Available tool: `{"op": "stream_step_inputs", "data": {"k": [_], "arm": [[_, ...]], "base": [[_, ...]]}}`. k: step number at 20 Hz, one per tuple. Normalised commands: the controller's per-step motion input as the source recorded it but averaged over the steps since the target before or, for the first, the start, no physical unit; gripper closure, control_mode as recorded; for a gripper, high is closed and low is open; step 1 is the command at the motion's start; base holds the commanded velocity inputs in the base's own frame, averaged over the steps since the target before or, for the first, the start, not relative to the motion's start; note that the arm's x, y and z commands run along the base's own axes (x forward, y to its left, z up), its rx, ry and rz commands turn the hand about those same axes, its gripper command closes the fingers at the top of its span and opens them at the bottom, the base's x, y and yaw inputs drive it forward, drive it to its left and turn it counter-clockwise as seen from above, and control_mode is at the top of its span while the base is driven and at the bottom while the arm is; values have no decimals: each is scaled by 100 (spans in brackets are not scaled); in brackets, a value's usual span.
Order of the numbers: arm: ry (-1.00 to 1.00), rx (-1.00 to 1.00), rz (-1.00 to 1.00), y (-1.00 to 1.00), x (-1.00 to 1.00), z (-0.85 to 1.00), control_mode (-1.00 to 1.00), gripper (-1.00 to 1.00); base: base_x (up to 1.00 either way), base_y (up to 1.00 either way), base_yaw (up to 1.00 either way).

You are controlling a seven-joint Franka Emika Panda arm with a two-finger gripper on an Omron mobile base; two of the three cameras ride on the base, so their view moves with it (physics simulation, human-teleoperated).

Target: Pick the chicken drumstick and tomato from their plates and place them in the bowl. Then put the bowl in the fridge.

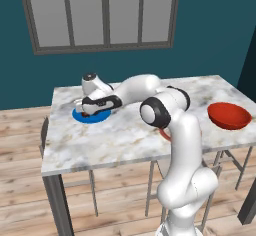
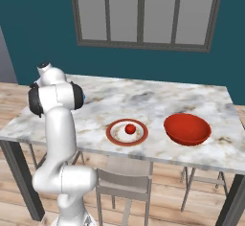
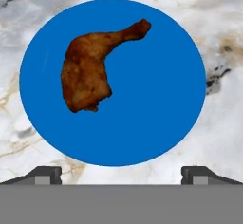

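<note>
While the gripper (image 3: 121, 173) hangs over the blue plate, fingers spread wide and holding nothing, the scene contains:
- one marble table (image 2: 158, 100);
- one red bowl (image 2: 187, 129);
- two plates, blue (image 3: 156, 104) and white (image 2: 115, 132);
- one drumstick (image 3: 90, 71) on blue;
- one tomato (image 2: 129, 129) on white.

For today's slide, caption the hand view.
Open gripper hovering above dark brown chicken drumstick on round bright blue plate.

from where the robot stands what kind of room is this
Likely a kitchen or dining corner: a marble-topped table with chairs tucked under it, set with food on plates, a chicken drumstick on a blue plate, a tomato and a red bowl, below a window.
</note>
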Motion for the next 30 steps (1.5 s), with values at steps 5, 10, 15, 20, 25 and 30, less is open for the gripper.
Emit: {"op": "stream_step_inputs", "data": {"k": [5, 10, 15, 20, 25, 30], "arm": [[0, 0, 0, 6, 21, -7, -100, -100], [0, 0, 0, 9, 19, -1, -100, -100], [0, 0, 0, 15, 10, -4, -100, -100], [0, 0, 0, 11, 10, -9, -100, -100], [0, 0, 0, 0, 2, -21, -100, -100], [0, 0, 0, 0, 10, -13, -100, -100]], "base": [[0, 0, 0], [0, 0, 0], [0, 0, 0], [0, 0, 0], [0, 0, 0], [0, 0, 0]]}}
